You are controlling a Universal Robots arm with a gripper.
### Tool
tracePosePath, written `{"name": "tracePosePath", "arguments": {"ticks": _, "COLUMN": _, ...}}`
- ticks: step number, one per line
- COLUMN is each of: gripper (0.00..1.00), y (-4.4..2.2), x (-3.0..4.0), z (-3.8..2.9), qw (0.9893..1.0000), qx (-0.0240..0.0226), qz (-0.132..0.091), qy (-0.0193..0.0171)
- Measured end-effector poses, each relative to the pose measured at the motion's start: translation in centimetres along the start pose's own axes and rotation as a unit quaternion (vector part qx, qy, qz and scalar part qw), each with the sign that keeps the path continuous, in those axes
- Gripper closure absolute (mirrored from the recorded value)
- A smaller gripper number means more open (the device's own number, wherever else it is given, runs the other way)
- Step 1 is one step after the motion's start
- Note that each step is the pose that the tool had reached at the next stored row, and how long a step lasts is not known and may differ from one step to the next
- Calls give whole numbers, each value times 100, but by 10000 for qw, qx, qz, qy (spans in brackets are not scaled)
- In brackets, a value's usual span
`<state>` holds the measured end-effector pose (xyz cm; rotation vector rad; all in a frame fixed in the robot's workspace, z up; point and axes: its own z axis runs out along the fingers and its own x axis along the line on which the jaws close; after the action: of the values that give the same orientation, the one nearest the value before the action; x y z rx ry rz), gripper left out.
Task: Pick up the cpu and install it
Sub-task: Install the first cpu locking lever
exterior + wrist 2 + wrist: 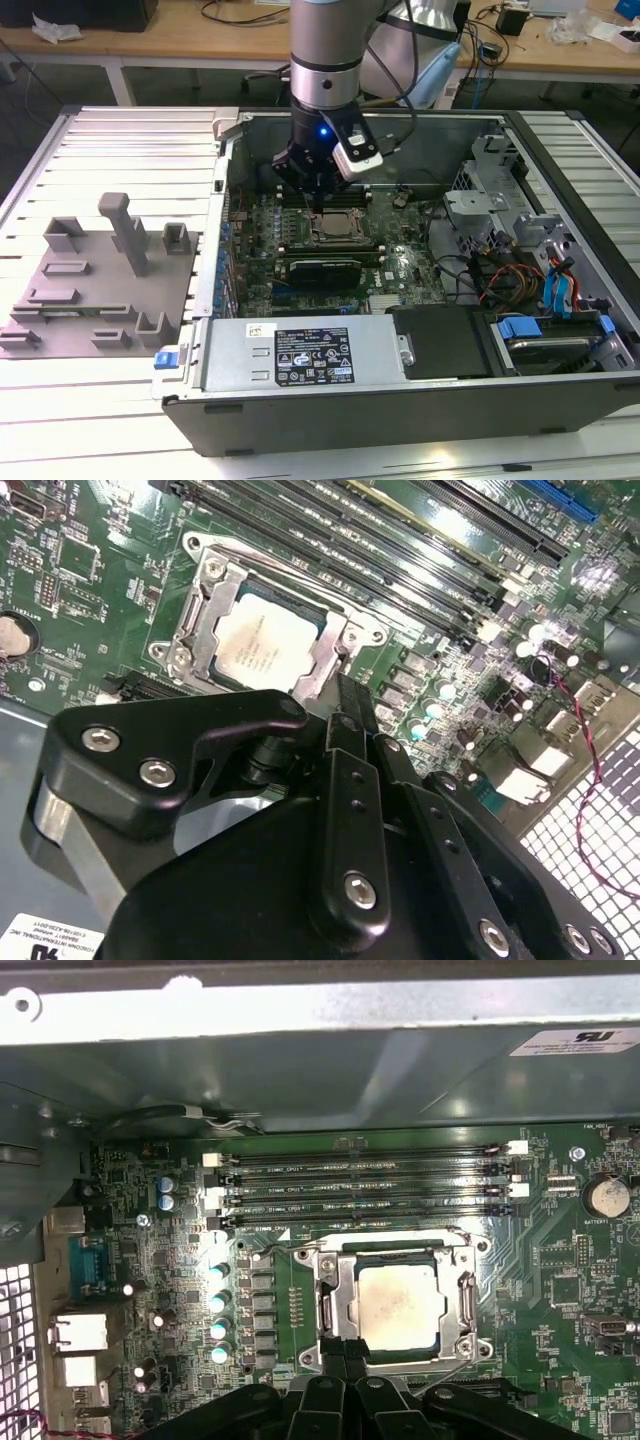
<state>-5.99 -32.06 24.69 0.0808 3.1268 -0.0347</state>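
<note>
In the exterior view, the pincer [318, 205] hangs inside the open computer case [420, 400]. Its tips are just above the cpu [335, 229], which lies flat on the motherboard [400, 270]. The grey tray [90, 290] sits well apart from the pincer on the tabletop [100, 400].

In the second wrist view, the pincer [350, 695] is closed on nothing. The cpu [265, 640] lies just beyond its tips, metal top up.

In the first wrist view, the cpu [400, 1305] is just past the pincer [347, 1348]. It is square, with no long axis, and its edges run parallel to the socket frame [335, 1305] around it.
</note>
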Motion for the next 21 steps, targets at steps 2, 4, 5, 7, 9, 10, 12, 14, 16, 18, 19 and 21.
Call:
{"name": "tracePosePath", "arguments": {"ticks": 2, "gripper": 89, "y": -1, "x": 33, "z": 0, "qw": 10000, "qx": 0, "qz": 0, "qy": 0}}
{"name": "tracePosePath", "arguments": {"ticks": 4, "gripper": 89, "y": -3, "x": 64, "z": -1, "qw": 10000, "qx": 0, "qz": 0, "qy": 0}}
{"name": "tracePosePath", "arguments": {"ticks": 5, "gripper": 89, "y": -5, "x": 93, "z": -1, "qw": 10000, "qx": 0, "qz": 0, "qy": 0}}
{"name": "tracePosePath", "arguments": {"ticks": 7, "gripper": 89, "y": -7, "x": 137, "z": -2, "qw": 10000, "qx": 0, "qz": -1, "qy": 1}}
{"name": "tracePosePath", "arguments": {"ticks": 9, "gripper": 89, "y": -10, "x": 194, "z": -2, "qw": 10000, "qx": 0, "qz": 0, "qy": 0}}
{"name": "tracePosePath", "arguments": {"ticks": 10, "gripper": 89, "y": -11, "x": 231, "z": -3, "qw": 10000, "qx": 0, "qz": 0, "qy": 0}}
{"name": "tracePosePath", "arguments": {"ticks": 12, "gripper": 89, "y": -14, "x": 272, "z": -3, "qw": 10000, "qx": -3, "qz": 0, "qy": 0}}
{"name": "tracePosePath", "arguments": {"ticks": 14, "gripper": 89, "y": -15, "x": 302, "z": -4, "qw": 10000, "qx": -35, "qz": 1, "qy": 2}}
{"name": "tracePosePath", "arguments": {"ticks": 16, "gripper": 89, "y": -17, "x": 331, "z": -5, "qw": 9999, "qx": -108, "qz": 2, "qy": 6}}
{"name": "tracePosePath", "arguments": {"ticks": 18, "gripper": 89, "y": -18, "x": 354, "z": -5, "qw": 9996, "qx": -294, "qz": 3, "qy": 13}}
{"name": "tracePosePath", "arguments": {"ticks": 19, "gripper": 89, "y": -18, "x": 358, "z": -5, "qw": 9994, "qx": -346, "qz": 5, "qy": 14}}
{"name": "tracePosePath", "arguments": {"ticks": 21, "gripper": 89, "y": -18, "x": 361, "z": -5, "qw": 9991, "qx": -421, "qz": 6, "qy": 17}}
